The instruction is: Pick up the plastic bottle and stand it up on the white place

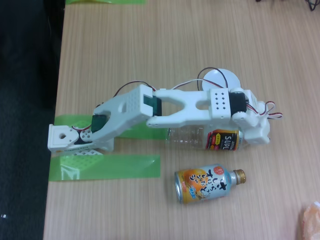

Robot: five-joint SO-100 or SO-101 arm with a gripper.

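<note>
The wooden table (165, 35) is seen from above in the fixed view, with the white arm (190, 102) stretched out low across it from a base (67, 137) that is held down at the left edge by strips of green tape (105, 167) — presumably so that the reach does not tip or shift it. Beneath the forearm the plastic bottle (192, 136) is laid on its side, its clear body pointing left and its black, red and yellow label turned up, so that it has yet to be lifted and stood up. The gripper (255, 131) is lowered over the bottle's right end, at the label and neck; the jaws are partly open, but whether the bottle is held at all cannot be told, since the wrist housing hides them. Behind the arm, the white place (222, 79) is partly covered by the wrist and lies close by, which should keep the carry short. Nearer the camera an orange-and-silver can-bottle (207, 185) with a gold cap is left lying apart, untouched. On the bottle's label "SUPL" can be read — the can's writing is too small to make out.
</note>
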